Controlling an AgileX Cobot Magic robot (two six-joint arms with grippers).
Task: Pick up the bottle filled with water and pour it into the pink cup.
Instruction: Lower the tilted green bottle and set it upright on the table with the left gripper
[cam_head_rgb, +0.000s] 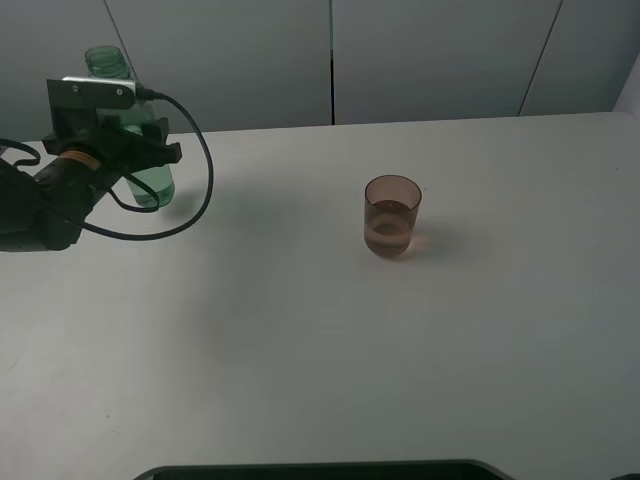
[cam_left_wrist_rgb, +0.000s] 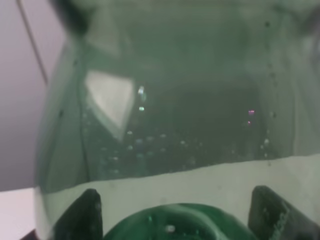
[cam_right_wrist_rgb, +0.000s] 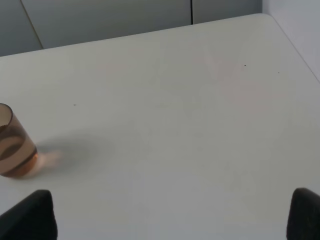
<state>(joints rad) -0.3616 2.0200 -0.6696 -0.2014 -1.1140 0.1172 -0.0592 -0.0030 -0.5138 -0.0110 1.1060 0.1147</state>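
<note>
The green see-through bottle (cam_head_rgb: 150, 180) stands roughly upright at the table's back left, its open neck poking above the wrist camera. My left gripper (cam_head_rgb: 112, 150) is shut on the bottle's body; in the left wrist view the bottle (cam_left_wrist_rgb: 165, 125) fills the picture between the dark fingertips (cam_left_wrist_rgb: 80, 217). Whether its base touches the table I cannot tell. The pink cup (cam_head_rgb: 391, 216) stands upright near the table's middle, well to the right of the bottle, with some water in it. My right gripper (cam_right_wrist_rgb: 167, 220) hovers open over bare table, with the pink cup (cam_right_wrist_rgb: 12, 142) off to one side.
The white table (cam_head_rgb: 300, 330) runs back to a grey panelled wall. A black cable (cam_head_rgb: 195, 170) loops from the left wrist beside the bottle. A dark rounded edge (cam_head_rgb: 320, 470) lies along the table's front. The table's right edge (cam_right_wrist_rgb: 300, 55) shows in the right wrist view.
</note>
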